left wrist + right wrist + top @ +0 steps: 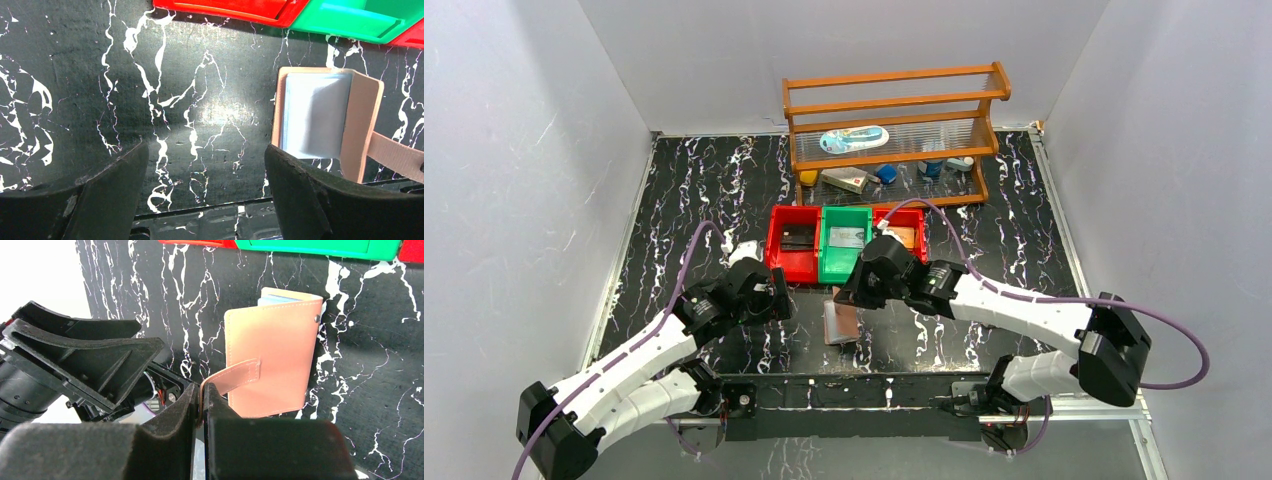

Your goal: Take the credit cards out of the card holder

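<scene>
The left tool [206, 148] was positioned low over the black marbled counter [684, 200] with its fingers spread wide and nothing between them. To its right, the card holder [842, 322] was located near the front of the counter, between the two tools and just in front of the green bin [844, 276]. The holder was partly open, exposing the shiny inner sleeves [312, 117] in the left wrist view. The right tool [201, 396] was closed narrowly on the holder's snap tab [239, 374], which was pinched between the fingertips. Behind the holder, three bins sat side by side. From left to right, a red bin [775, 245] contained a black card [799, 237], the green bin contained a silver-grey card [849, 237], and a second red bin [900, 212] contained an orange card [903, 237]. A wooden rack [894, 100] stood at the rear.
</scene>
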`<state>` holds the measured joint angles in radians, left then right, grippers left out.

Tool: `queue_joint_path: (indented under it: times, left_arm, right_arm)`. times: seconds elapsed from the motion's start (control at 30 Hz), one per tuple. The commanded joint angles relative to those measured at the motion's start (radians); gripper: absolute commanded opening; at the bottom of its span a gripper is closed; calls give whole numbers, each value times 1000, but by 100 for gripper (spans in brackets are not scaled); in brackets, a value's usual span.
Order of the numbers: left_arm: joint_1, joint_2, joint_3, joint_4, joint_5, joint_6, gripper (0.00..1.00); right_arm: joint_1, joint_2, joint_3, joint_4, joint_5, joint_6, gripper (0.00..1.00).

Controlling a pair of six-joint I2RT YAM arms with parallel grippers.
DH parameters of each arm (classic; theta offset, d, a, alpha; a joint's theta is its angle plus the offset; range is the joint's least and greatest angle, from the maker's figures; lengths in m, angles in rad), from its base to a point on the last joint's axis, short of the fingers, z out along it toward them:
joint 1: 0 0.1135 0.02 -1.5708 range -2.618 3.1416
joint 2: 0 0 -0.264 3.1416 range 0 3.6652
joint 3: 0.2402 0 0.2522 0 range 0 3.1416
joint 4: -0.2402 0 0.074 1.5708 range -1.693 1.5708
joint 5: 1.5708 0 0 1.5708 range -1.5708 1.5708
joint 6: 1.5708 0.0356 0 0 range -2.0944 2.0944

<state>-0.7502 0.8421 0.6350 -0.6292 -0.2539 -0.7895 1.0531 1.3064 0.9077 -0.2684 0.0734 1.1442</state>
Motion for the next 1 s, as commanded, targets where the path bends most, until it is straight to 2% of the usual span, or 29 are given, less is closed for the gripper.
queue_joint_path:
  times: [0.0,0.17,0.3,0.37,0.43,0.53,0.77,0.97]
  left_arm:
    - [-1,-15,30,-1,-9,-7,85]
    - [-1,-18,33,-3,-3,-3,85]
    - [-1,-32,32,-6,-2,-4,85]
    - [-1,-40,30,-9,-2,-6,85]
    - [-2,-46,27,-9,1,-9,85]
    - [-1,-44,22,6,29,-3,85]
    - [-1,7,30,149,238,93,81]
    - [-1,139,93,277,463,118,75]
  right_arm:
    - [-3,-7,-3,68,-16,-1,11]
    - [-2,114,81,76,-130,-52,10]
    - [-2,156,95,176,-208,-64,10]
    - [-2,151,85,184,-189,-57,10]
    - [-3,122,50,135,-101,-34,10]
    - [-30,42,-62,91,-34,35,10]
    - [-102,-157,-349,115,-14,127,11]
    - [-155,-195,-394,71,-31,112,11]
